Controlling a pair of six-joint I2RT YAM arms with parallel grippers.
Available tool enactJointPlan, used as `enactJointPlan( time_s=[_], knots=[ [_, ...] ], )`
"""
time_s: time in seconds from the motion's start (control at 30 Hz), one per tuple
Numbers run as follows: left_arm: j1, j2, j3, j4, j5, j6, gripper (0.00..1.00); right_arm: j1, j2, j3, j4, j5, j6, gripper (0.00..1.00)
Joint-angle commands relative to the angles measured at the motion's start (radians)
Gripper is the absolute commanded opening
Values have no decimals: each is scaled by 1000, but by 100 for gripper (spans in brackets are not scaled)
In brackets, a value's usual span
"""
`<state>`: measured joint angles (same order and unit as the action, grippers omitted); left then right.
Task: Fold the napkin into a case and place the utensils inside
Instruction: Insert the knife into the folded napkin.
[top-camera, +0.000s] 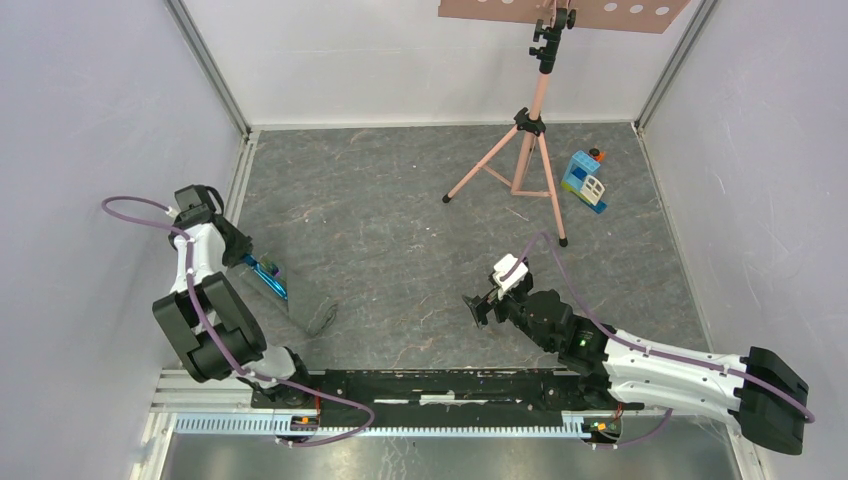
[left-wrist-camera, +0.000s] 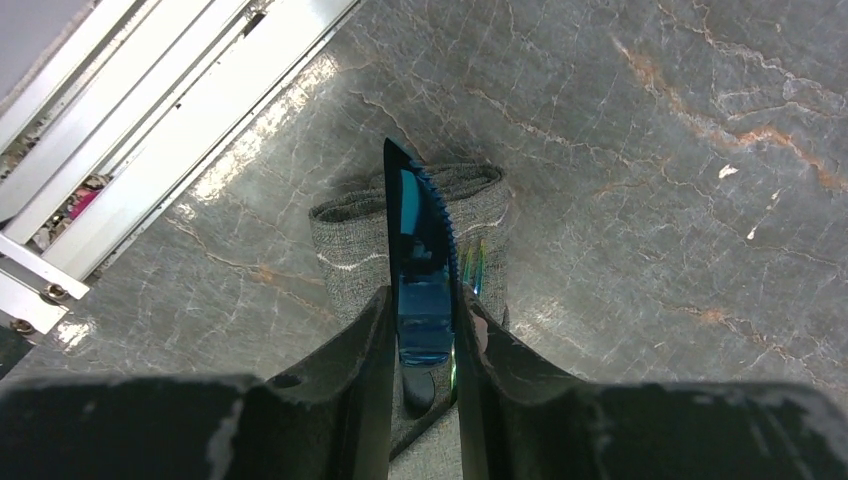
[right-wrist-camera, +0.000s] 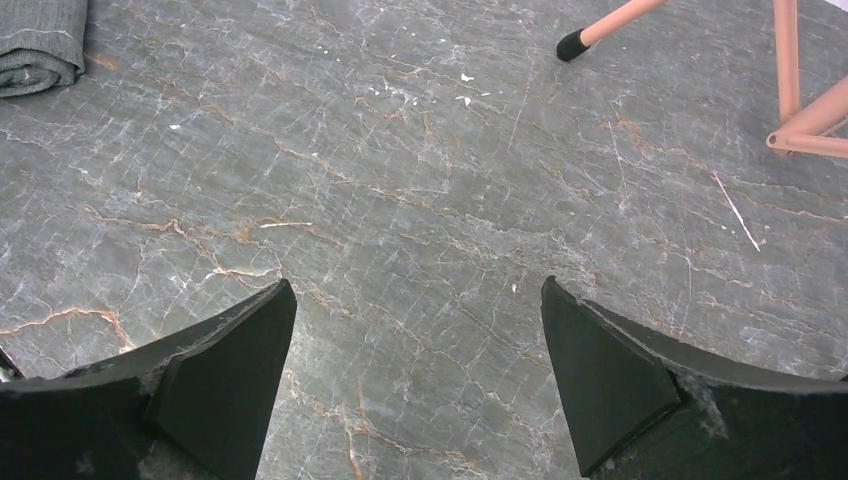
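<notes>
The dark grey napkin (left-wrist-camera: 350, 240) lies folded into a narrow case on the marbled floor at the left (top-camera: 318, 313). My left gripper (left-wrist-camera: 425, 300) is shut on a blue metal knife (left-wrist-camera: 420, 235) with a serrated edge, held above the napkin and pointing along it. The knife also shows in the top view (top-camera: 268, 276). Tines of another teal utensil (left-wrist-camera: 474, 268) show on the napkin beside the knife. My right gripper (right-wrist-camera: 415, 300) is open and empty over bare floor at centre right (top-camera: 478, 306). A corner of the napkin (right-wrist-camera: 40, 45) shows far off at its upper left.
A pink tripod (top-camera: 520, 160) stands at the back centre, one foot (right-wrist-camera: 572, 42) in the right wrist view. A blue-and-white toy block house (top-camera: 584, 178) sits at the back right. An aluminium rail (left-wrist-camera: 150, 120) runs along the left wall. White walls enclose the floor.
</notes>
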<state>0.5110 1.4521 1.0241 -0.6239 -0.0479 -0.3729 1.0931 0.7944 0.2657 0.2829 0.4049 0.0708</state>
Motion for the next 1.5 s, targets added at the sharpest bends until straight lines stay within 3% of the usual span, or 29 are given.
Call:
enactJointPlan(
  time_s=[0.0, 0.77, 0.97, 1.07, 1.23, 1.47],
  knots=[
    [24, -7, -26, 47, 74, -44, 2, 8, 4, -4, 50, 17, -3, 98],
    [106, 64, -41, -131, 192, -66, 2, 20, 11, -14, 79, 12, 7, 98],
    [106, 40, -87, -84, 208, -92, 2, 23, 101, -53, 291, -325, 27, 98],
    [107, 49, -91, -81, 211, -79, 2, 25, 225, 21, 309, -397, 71, 98],
    [106, 69, -92, -58, 240, -65, 2, 36, 553, 217, 417, -596, 207, 69],
    [107, 85, -83, -63, 235, -42, 2, 101, 980, 598, 431, -685, 243, 29]
  ],
)
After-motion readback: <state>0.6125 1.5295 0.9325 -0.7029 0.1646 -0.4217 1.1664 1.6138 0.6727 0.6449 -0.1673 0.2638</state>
